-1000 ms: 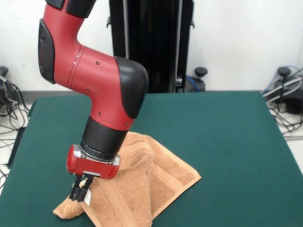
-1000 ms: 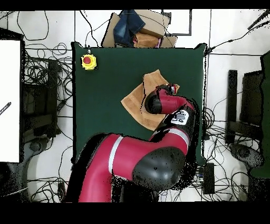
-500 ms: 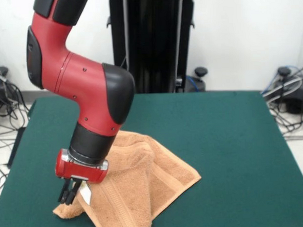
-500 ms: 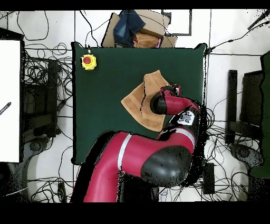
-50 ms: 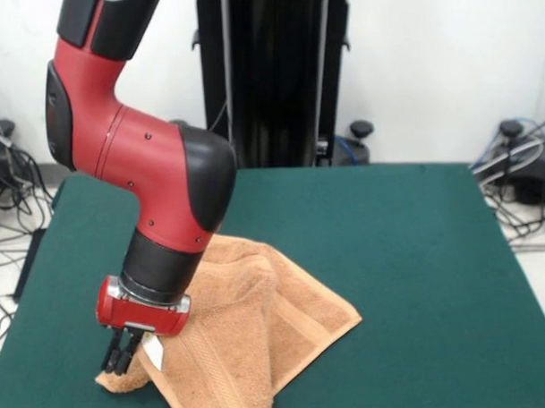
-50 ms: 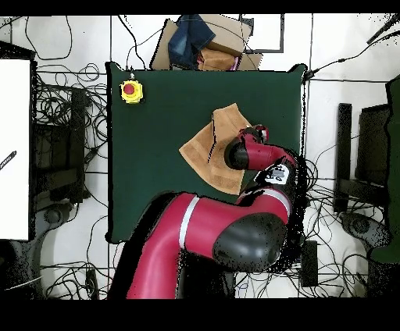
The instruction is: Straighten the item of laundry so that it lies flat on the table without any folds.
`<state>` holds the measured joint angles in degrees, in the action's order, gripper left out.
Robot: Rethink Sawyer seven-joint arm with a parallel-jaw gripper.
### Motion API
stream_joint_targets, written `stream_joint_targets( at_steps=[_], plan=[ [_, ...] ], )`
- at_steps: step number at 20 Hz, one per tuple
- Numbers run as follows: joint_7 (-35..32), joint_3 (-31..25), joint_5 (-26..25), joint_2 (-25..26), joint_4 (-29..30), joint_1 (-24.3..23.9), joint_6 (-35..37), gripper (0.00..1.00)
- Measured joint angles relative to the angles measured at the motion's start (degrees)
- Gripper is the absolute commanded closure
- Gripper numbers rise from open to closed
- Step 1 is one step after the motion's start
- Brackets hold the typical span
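Just above towel (image 5: 250, 335) corner at lower left of frame; gripper (image 5: 117, 355) seemingly shut with no cloth held. Needing slow outward drag over table (image 5: 408, 253), keeping low, avoiding new folds.

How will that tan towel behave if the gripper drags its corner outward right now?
The towel is probably floppy: it humps and creases beneath the gripper, so only the pulled part should follow at first. Its terry pile on the felt-like table likely grips rather than slides. It looks light, so lifting may drape it.
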<state>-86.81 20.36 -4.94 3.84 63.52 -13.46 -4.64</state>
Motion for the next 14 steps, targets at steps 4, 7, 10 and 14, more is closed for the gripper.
stream_joint_targets(
  at_steps=[4, 7, 10, 14],
  plan=[
    [0.0, 0.0, -0.6, 0.1, 0.0, -0.5, -0.5, 1.0],
    [0.0, 0.0, -0.6, 0.1, 0.0, -0.7, -0.8, 1.0],
    [0.0, 0.0, -0.6, 0.1, 0.0, -0.7, -0.8, 1.0],
    [0.0, 0.0, -0.6, 0.1, 0.0, -0.5, -0.7, 1.0]
  ],
)
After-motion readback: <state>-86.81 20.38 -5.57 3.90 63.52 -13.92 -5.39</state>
